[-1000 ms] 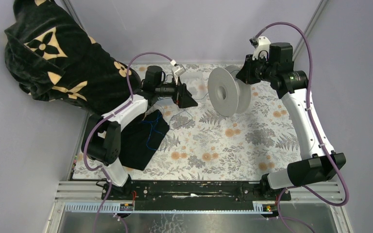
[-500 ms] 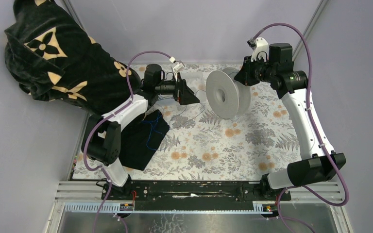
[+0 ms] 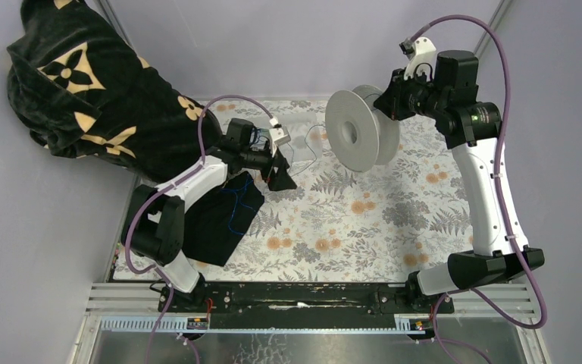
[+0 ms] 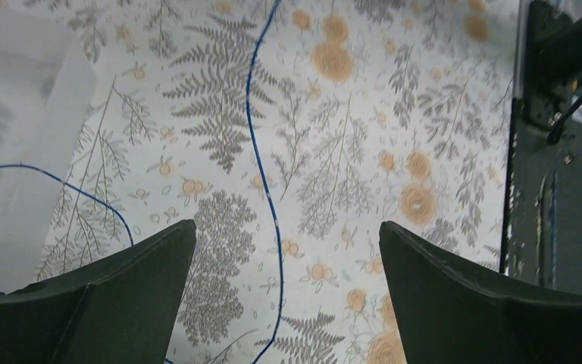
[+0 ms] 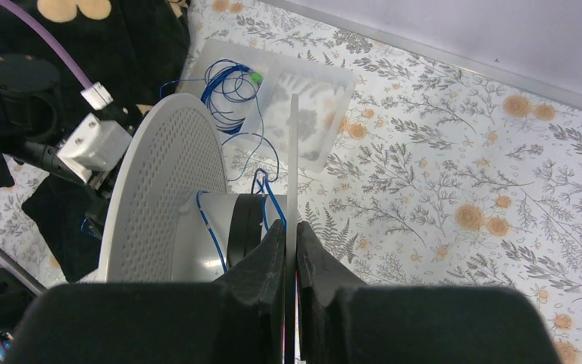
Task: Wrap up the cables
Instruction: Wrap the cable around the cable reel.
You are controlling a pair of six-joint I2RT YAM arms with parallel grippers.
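Because the winding needs a steady core, the right gripper (image 5: 292, 250) is clamped narrow on one thin rim of the white spool (image 3: 352, 136). It holds the spool in the air at about one o'clock over the flowered tablecloth (image 3: 348, 227), hub roughly level and turned toward the other arm. A few turns of blue cable (image 5: 211, 227) already lie on the hub. From there the strand drops toward a clear tray (image 5: 318, 91) at twelve o'clock, where more of it sits in a loose coil. Pinching the rim rather than the hub leaves the winding surface free.

The left gripper (image 4: 286, 227) hangs low at about ten o'clock with its jaws spread wide and nothing between them. Directly beneath, one length of the cable snakes across the tablecloth, running between the two fingers without touching either. That spread stance reads as a lining-up over the strand, probably to take it and guide it onto the hub.

A black cloth (image 3: 223, 216) at nine o'clock carries another thin blue length.

Most of the wire seems unwound, so I judge the wrapping to be at an early stage. Such fine strand could easily slip a closing pinch.
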